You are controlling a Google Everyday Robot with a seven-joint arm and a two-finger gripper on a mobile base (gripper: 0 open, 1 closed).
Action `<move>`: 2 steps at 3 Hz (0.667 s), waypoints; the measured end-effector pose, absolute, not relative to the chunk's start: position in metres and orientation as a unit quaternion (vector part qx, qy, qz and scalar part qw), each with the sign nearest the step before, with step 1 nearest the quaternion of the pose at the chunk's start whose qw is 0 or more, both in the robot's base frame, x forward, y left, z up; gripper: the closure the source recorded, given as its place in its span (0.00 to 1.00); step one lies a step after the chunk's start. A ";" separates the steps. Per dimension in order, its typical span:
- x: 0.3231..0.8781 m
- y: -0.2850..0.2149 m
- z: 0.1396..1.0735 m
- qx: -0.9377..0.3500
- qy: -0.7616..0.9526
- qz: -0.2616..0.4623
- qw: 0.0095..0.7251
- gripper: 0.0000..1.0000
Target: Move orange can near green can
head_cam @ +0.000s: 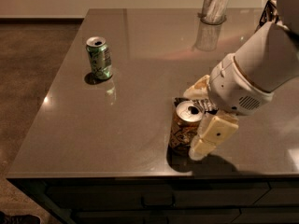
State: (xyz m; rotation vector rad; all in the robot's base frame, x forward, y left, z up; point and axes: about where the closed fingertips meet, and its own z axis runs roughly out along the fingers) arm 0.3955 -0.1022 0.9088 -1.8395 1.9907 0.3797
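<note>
The orange can point(183, 129) stands upright near the table's front edge, right of centre. The green can point(99, 58) stands upright at the far left of the table, well apart from it. My gripper point(193, 123) reaches in from the right and is open. Its near finger point(212, 135) is at the can's right front side. Its far finger point(196, 88) is just behind the can. The can sits between the two fingers, and I see no firm grip on it.
A tall grey marbled cylinder point(215, 3) stands at the back of the grey table point(140, 78). A dark flat packet point(180, 101) lies right behind the orange can. A black object point(267, 12) shows at the back right edge. The floor drops away to the left.
</note>
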 end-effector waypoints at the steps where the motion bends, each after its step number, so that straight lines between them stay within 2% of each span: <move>1: 0.396 -0.096 0.912 -0.657 0.713 0.143 0.200 0.41; 2: 0.403 -0.091 0.924 -0.653 0.714 0.145 0.207 0.72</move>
